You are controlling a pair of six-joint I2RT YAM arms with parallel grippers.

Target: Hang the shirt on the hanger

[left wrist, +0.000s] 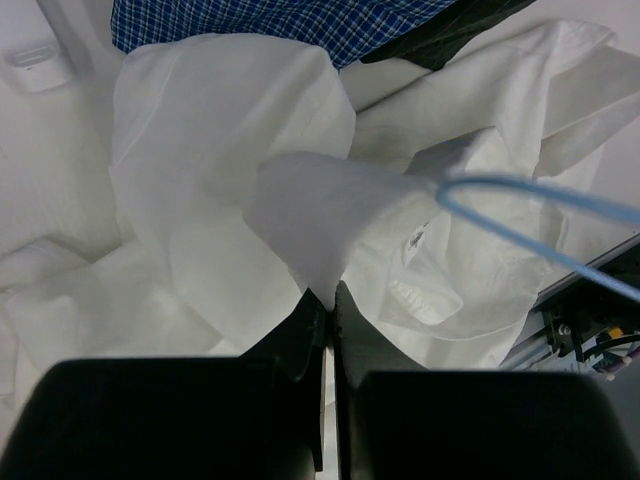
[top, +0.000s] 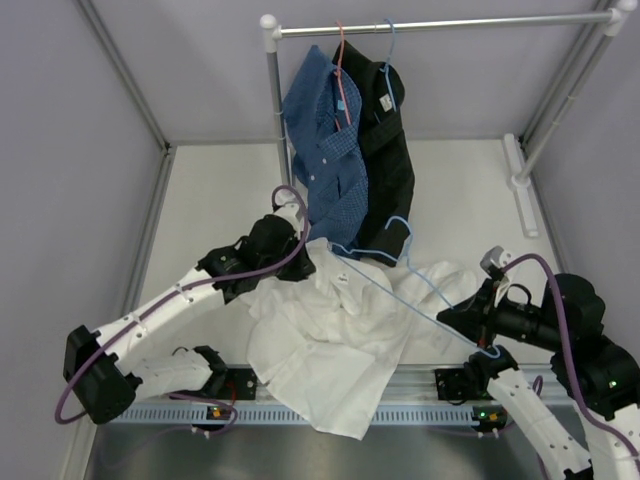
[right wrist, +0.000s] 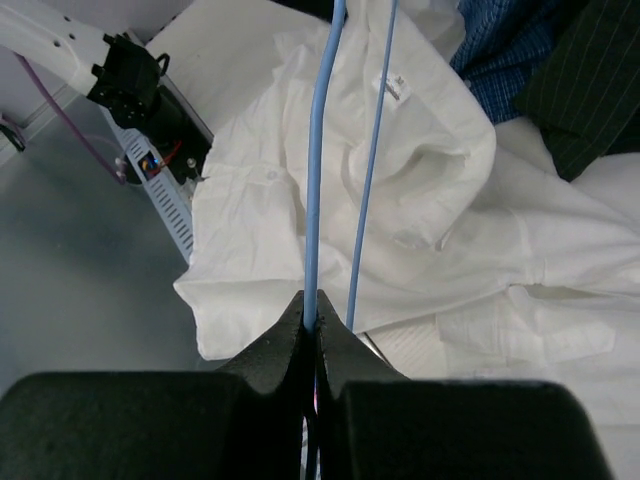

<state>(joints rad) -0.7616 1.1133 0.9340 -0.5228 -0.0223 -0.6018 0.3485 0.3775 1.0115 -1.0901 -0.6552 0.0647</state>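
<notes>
The white shirt [top: 330, 340] lies crumpled on the table's near middle, part of it hanging over the front edge. The light-blue wire hanger [top: 405, 290] lies slanted over it, with its hook up near the hanging clothes. My left gripper [top: 300, 262] is shut on a fold of the shirt [left wrist: 220, 150] and lifts it into a peak. The hanger's end [left wrist: 540, 200] hovers over the fabric on the right of the left wrist view. My right gripper [top: 470, 312] is shut on one wire of the hanger [right wrist: 318, 170], above the shirt [right wrist: 430, 160].
A rack rail [top: 440, 24] at the back carries a blue checked shirt [top: 325, 150] on a pink hanger [top: 342, 70] and a black shirt [top: 385, 150]. Both hang down just behind the white shirt. The rack post [top: 275, 100] stands at back left. A slotted rail [top: 300, 412] runs along the front edge.
</notes>
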